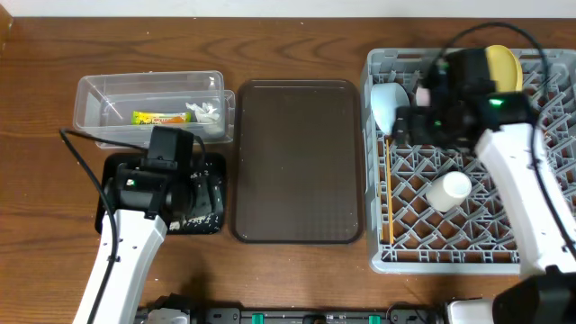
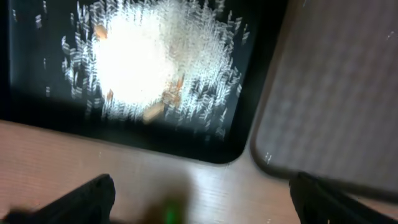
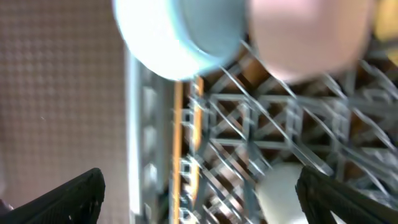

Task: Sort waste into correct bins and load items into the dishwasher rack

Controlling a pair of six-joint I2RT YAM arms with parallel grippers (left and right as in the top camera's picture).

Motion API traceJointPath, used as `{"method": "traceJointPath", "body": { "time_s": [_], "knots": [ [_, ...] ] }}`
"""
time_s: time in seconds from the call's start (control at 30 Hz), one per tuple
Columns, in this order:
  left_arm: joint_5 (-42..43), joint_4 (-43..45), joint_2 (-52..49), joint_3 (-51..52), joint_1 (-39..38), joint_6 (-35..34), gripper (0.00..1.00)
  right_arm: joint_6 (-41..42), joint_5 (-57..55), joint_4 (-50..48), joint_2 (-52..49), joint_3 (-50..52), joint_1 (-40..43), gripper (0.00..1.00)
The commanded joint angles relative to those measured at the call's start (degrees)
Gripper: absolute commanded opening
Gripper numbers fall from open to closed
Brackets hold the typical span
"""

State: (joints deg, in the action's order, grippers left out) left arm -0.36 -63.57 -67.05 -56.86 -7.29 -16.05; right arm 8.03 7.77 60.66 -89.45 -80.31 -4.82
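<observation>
The clear tub holds the yellow-green wrapper and the white tissue. My left gripper is open and empty above the black tray. The wrist view shows the rice spread in that tray, with the jaws over the bare table. The grey rack holds the yellow plate, the light-blue bowl, the cup and the chopsticks. My right gripper is open and empty above the light-blue bowl and the white-pinkish bowl.
The brown serving tray lies between the black tray and the rack. It shows at the right of the left wrist view and at the left of the right wrist view. Cables run beside both arms.
</observation>
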Motion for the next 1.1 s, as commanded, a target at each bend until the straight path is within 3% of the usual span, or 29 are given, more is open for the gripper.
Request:
{"method": "traceJointPath", "body": {
  "time_s": [0.0,0.23,0.53,0.77,1.07],
  "knots": [
    [-0.04,-1.64,1.44,0.37,-0.15,1.22,0.93,-2.34,1.79,3.02,1.14,-0.46,3.04,0.99],
    [0.04,1.01,14.56,2.38,-0.72,3.43,0.93,-2.56,1.51,0.90,10.47,6.14,4.37,0.99],
    [0.63,6.16,35.52,6.64,-2.67,3.10,0.93,-5.14,-2.84,-15.08,40.48,28.55,4.37,0.99],
    [0.61,6.67,38.14,6.64,-2.67,3.13,0.94,-5.14,-3.43,-9.88,54.55,32.06,4.37,0.99],
    [0.61,6.67,38.12,6.64,-2.67,3.13,0.94,-5.14,-3.43,0.02,57.51,32.06,4.37,0.99]
  ]
}}
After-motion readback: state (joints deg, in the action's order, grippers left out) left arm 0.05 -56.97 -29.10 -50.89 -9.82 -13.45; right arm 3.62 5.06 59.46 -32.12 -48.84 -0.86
